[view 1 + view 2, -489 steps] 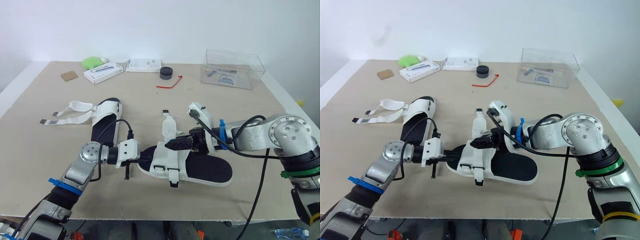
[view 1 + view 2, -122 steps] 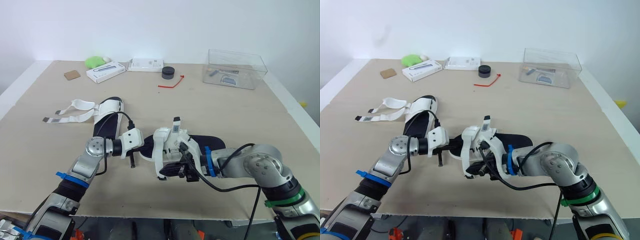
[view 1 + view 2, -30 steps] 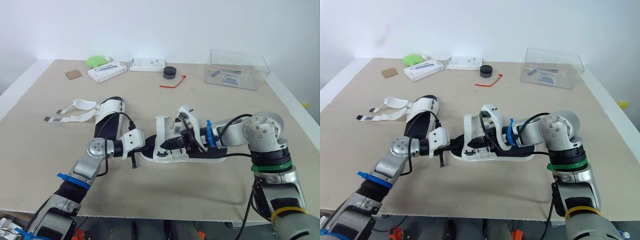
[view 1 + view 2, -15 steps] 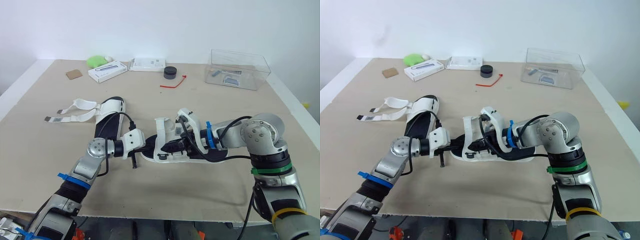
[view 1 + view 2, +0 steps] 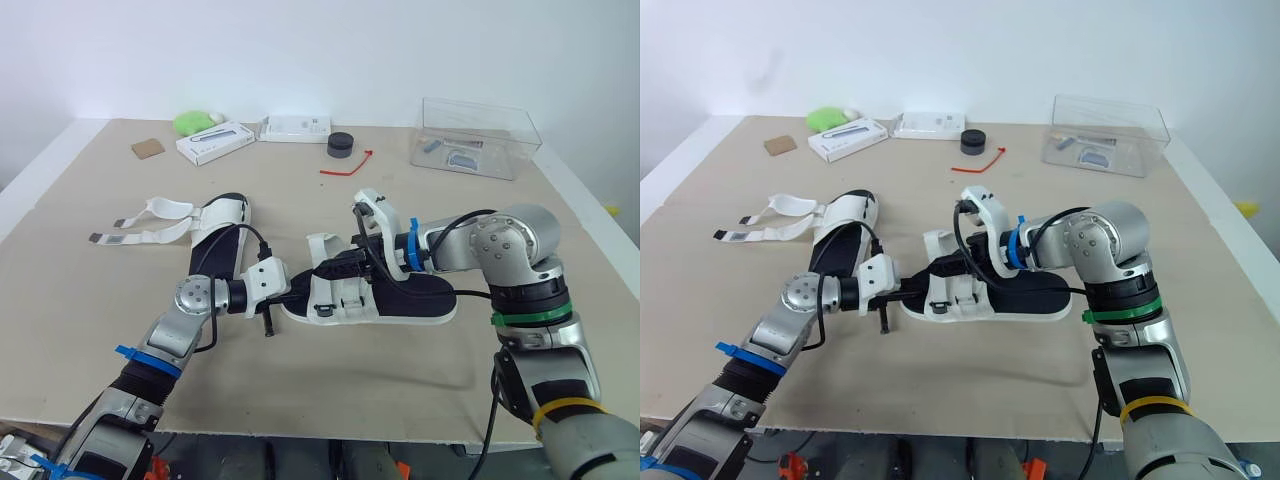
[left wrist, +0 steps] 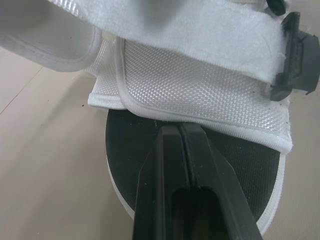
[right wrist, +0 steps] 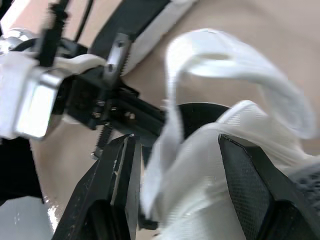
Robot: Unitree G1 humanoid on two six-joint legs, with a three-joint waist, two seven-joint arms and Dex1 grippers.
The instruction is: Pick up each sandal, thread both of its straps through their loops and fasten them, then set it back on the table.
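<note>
A black-soled sandal (image 5: 405,298) with white straps lies flat at the middle of the table. My left gripper (image 5: 288,292) is at its toe end. In the left wrist view that gripper (image 6: 182,128) is shut, lying on the black insole with its tips at the edge of the white mesh upper (image 6: 200,75). My right gripper (image 5: 346,266) hovers over the straps, open. In the right wrist view a loose white strap (image 7: 200,100) passes between its spread fingers (image 7: 120,180). The second sandal (image 5: 218,240) lies to the left, its straps (image 5: 140,222) spread out unfastened.
Along the far edge stand a clear plastic box (image 5: 475,138), a black round object (image 5: 341,145), a red tie (image 5: 345,166), two white boxes (image 5: 212,143) (image 5: 294,128), a green object (image 5: 192,123) and a brown card (image 5: 147,149).
My right gripper has opened, let the strap go and drawn back a little. The sandal's raised upper has dropped lower over the sole. The left gripper has not moved.
</note>
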